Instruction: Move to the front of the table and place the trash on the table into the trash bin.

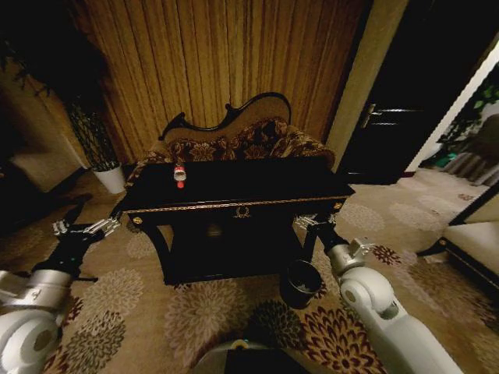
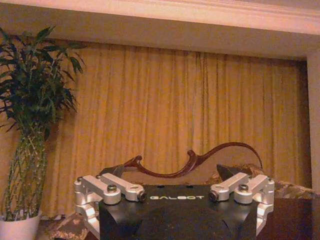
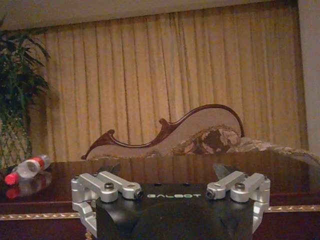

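While both arms hang forward with nothing between the fingers, the stock reads as follows: left tool (image 1: 87,227), spread wide and empty, held just off the table's near-left corner and slightly below top level; right tool (image 1: 315,221), likewise spread wide and empty, held at the near-right corner just under the gold trim. Its wrist view looks level across the glossy top, which suggests the arms are raised to table height ready for reaching in rather than already committed to a pick. Table (image 1: 257,187): black, gold-edged, square-on before the robot, so the approach appears largely done and no item has yet been taken up. Trash visible: one small bottle (image 1: 180,175) with red cap, lying on its side at the far-left part of the top, well apart from either tool and nearer the left one; no other litter can be made out on the dark surface. Trash bin (image 1: 300,284): dark, round, standing on the carpet at the table's near-right leg, below and just beside the right arm, mouth open upward, a short carry from the top. Sofa (image 1: 234,140) stands close behind the far edge, so room beyond the bottle is limited; carpet (image 1: 195,312) on the near side is open. Potted plant (image 1: 101,156) stands far left, off the working path.
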